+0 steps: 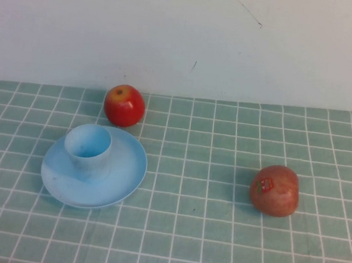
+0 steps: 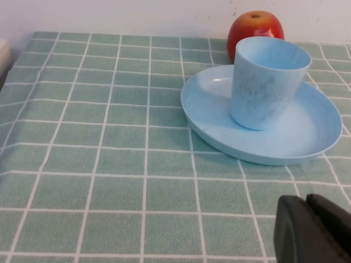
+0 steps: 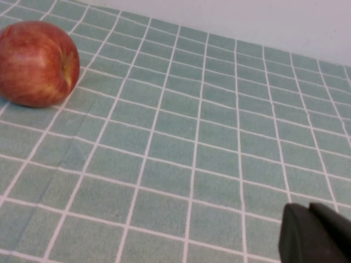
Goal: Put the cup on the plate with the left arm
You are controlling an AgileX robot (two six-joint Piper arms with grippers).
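The light blue cup stands upright on the round light blue plate, left of the table's middle. It also shows in the left wrist view, standing on the plate. My left gripper is shut and empty, pulled back from the plate over the cloth; it is out of the high view. My right gripper is shut and empty over the green checked cloth, also out of the high view.
A red apple sits just behind the plate by the wall, also in the left wrist view. A second red apple with a sticker lies right of centre, seen in the right wrist view. A green checked cloth covers the table.
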